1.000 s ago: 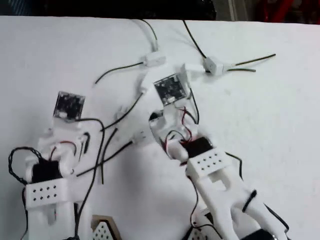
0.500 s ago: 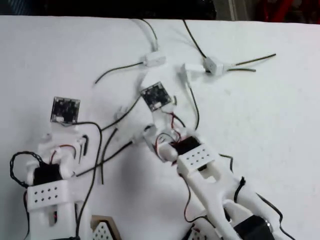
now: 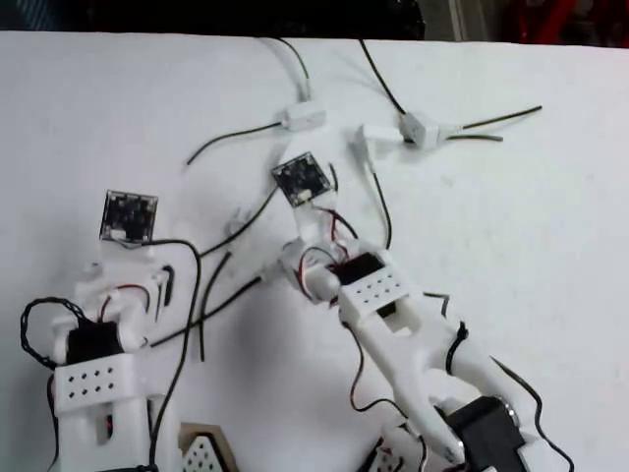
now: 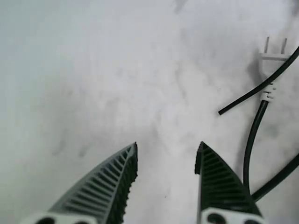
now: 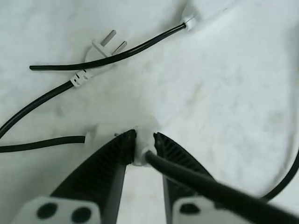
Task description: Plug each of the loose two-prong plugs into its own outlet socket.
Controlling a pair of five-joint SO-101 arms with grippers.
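The right arm's fingers (image 5: 114,156) are clenched on a white plug (image 5: 140,148) low over the desk (image 5: 224,93). Its black cable (image 5: 196,179) runs back across one finger. A second plug (image 5: 102,50) lies flat nearby, prongs exposed. The left arm's fingers (image 4: 117,179) are released above bare desk, with a two-prong plug (image 4: 273,56) lying off to one side. One outlet socket (image 3: 303,116) and another socket (image 3: 421,128) sit toward the far edge.
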